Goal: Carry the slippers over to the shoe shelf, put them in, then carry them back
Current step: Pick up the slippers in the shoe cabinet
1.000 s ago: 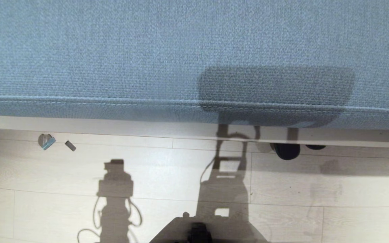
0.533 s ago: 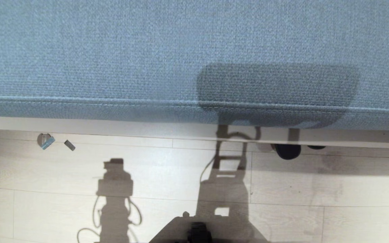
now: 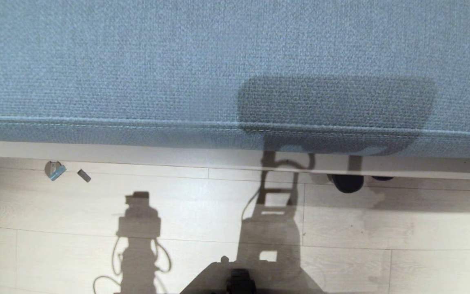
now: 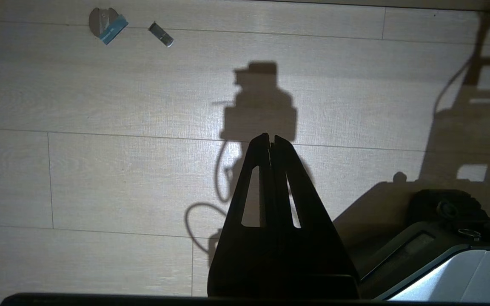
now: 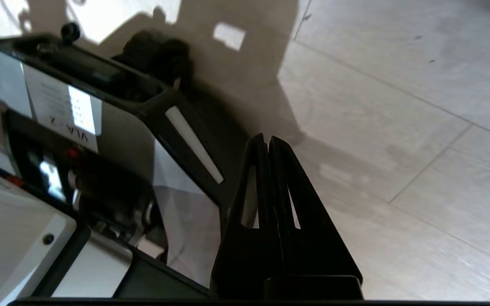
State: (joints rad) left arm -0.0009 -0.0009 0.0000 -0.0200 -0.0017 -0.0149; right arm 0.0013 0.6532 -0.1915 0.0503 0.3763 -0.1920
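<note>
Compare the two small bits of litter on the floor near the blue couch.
The round scrap is bigger, a grey disc with a blue strip across it; the grey piece is a small plain block with no blue. The scrap lies farther left in the head view. Both lie loose on the pale floor, apart from each other.

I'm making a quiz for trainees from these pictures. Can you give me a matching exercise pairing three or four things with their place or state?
Things:
1. slippers
2. left gripper
3. blue-tagged scrap
4. right gripper

Places or states:
A. shut, beside the robot's base
B. dark toes poking out from under the blue cushion
C. shut, over bare floor
D. on the floor by a small grey piece

Pairs: 1-B, 2-C, 3-D, 4-A
</note>
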